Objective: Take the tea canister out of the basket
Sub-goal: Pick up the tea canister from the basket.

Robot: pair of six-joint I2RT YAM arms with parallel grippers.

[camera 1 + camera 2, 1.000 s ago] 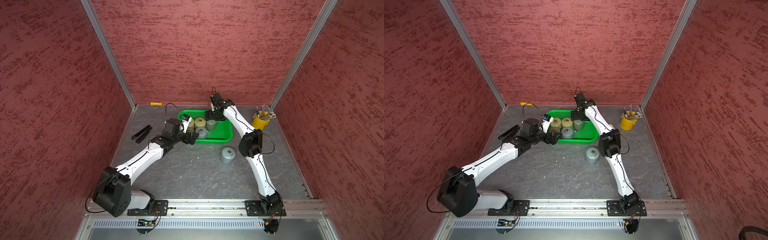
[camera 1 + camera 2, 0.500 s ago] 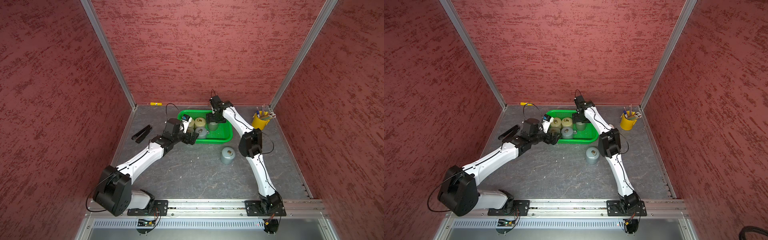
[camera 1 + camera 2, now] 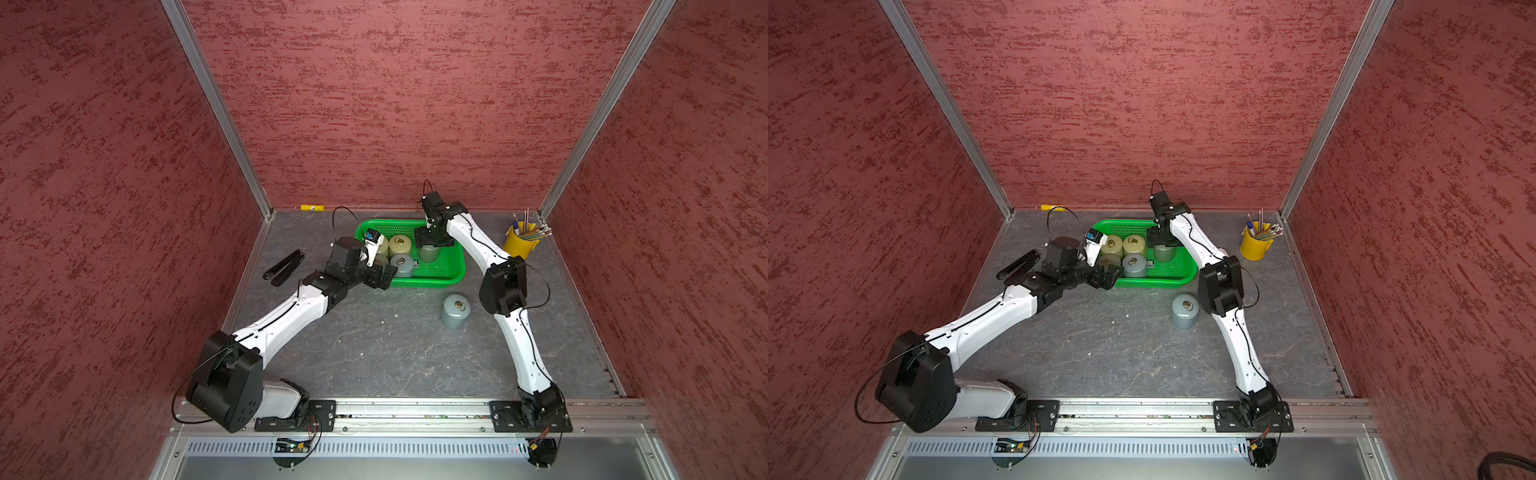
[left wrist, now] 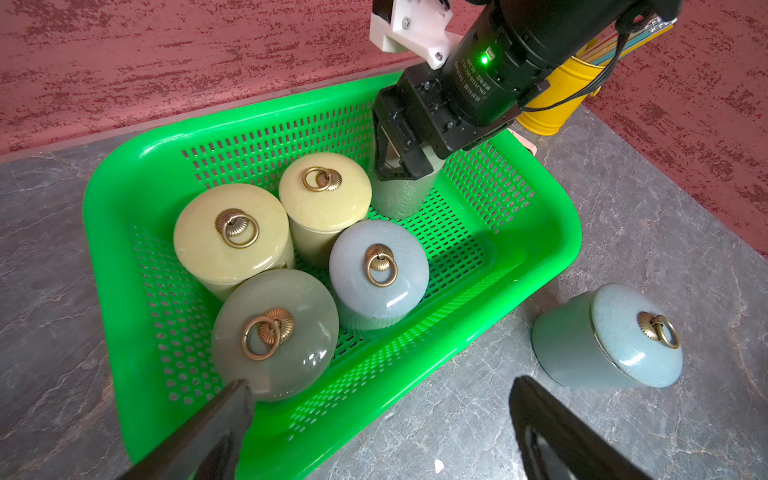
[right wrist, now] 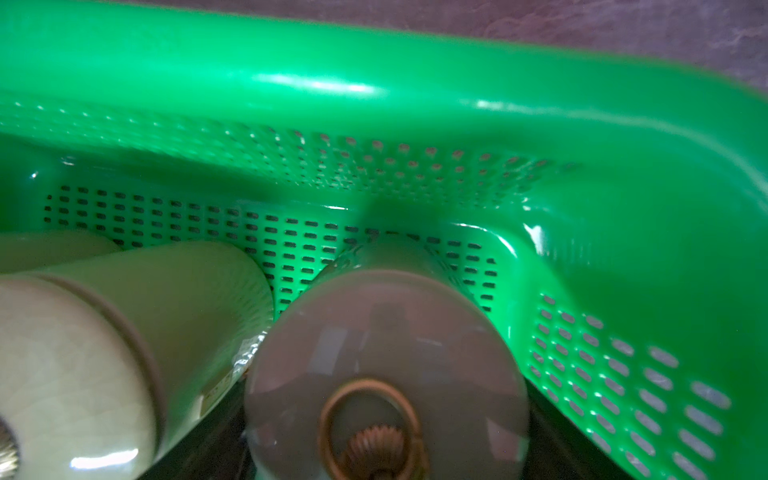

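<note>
The green basket (image 3: 424,284) (image 3: 1150,284) (image 4: 561,216) (image 5: 332,62) stands at the back of the table with several lidded tea canisters in it. My right gripper (image 3: 432,241) (image 3: 1163,240) (image 4: 405,174) (image 5: 386,415) reaches down over a grey-green tea canister (image 3: 428,252) (image 3: 1163,252) (image 4: 401,195) (image 5: 386,353) at the basket's far side, jaws closed on either side of it. My left gripper (image 3: 384,276) (image 3: 1108,276) (image 4: 380,390) hangs wide open and empty over the basket's front rim, beside an olive canister (image 4: 274,332).
Another blue-grey canister (image 3: 455,311) (image 3: 1185,311) (image 4: 611,336) stands on the table in front of the basket. A yellow pencil bucket (image 3: 519,245) (image 3: 1256,247) sits at the back right. A black tool (image 3: 284,268) lies at the left. Red walls enclose three sides.
My right gripper has sunk slightly over the grey-green canister in the basket. The left arm has not moved.
</note>
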